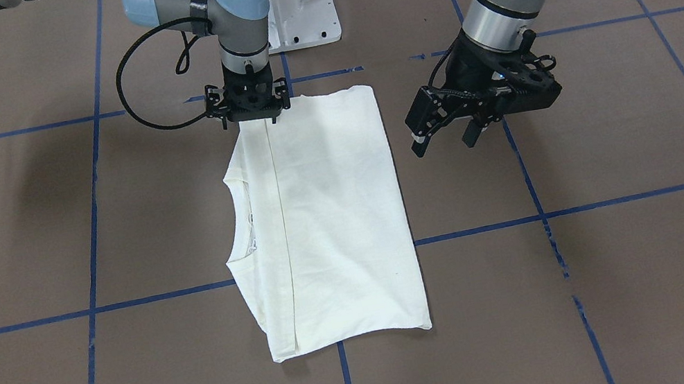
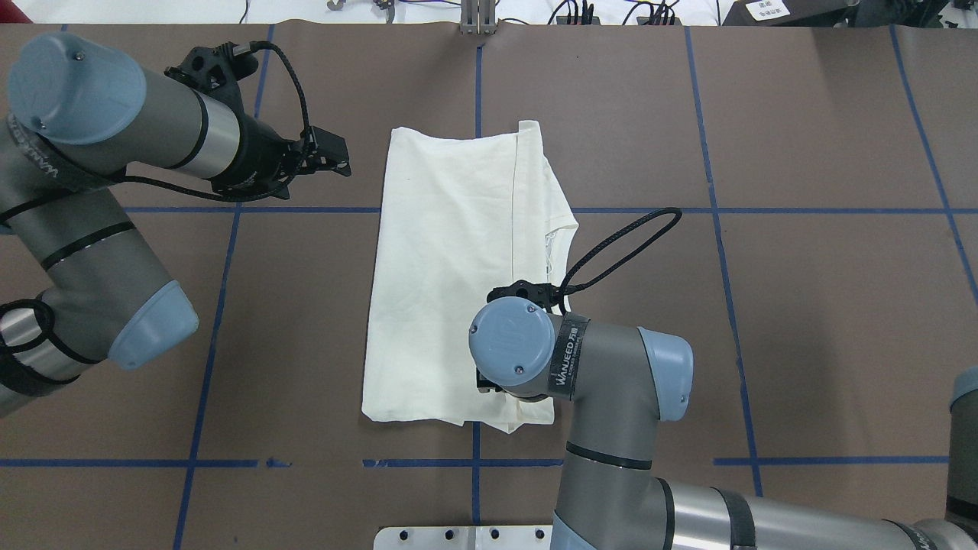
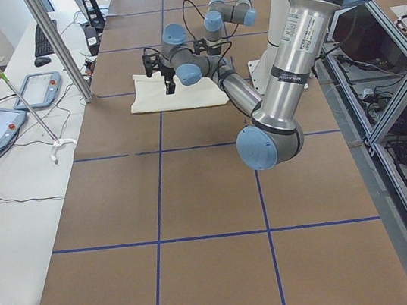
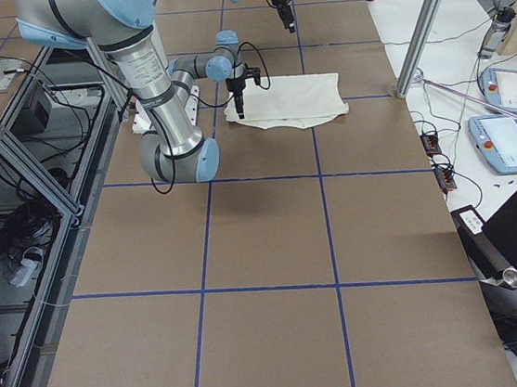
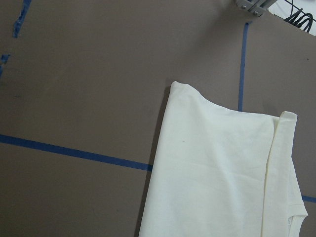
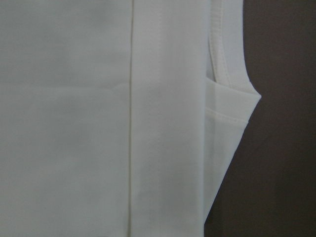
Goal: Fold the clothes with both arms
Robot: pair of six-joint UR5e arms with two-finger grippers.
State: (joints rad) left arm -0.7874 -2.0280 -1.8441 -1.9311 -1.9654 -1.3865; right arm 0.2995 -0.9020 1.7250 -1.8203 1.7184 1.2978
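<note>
Overhead exterior view is showing the shirt (image 2: 451, 267) lying at the middle of the counter (image 2: 802, 305), where both arms can reach it. It is already folded into a long rectangle. Its plain side is facing up, so the print is presumably tucked inside. The neck opening (image 1: 243, 227) is peeking out along the edge on the robot's right, beside a narrow folded strip (image 1: 268, 233).

The right gripper (image 1: 251, 118) is pointing straight down at the shirt's corner nearest the robot. It is probably working on that end for the next fold. The right wrist view is showing only cloth close up. The gripper is standing wide open and is not pinching the fabric.

The left gripper (image 1: 444, 142) is hanging off the shirt's other long edge, apart from the cloth and above the bare counter. Its two fingers are spread wide with nothing between them. It is likely waiting to come in and take its own corner, so that both arms can lift together.
</note>
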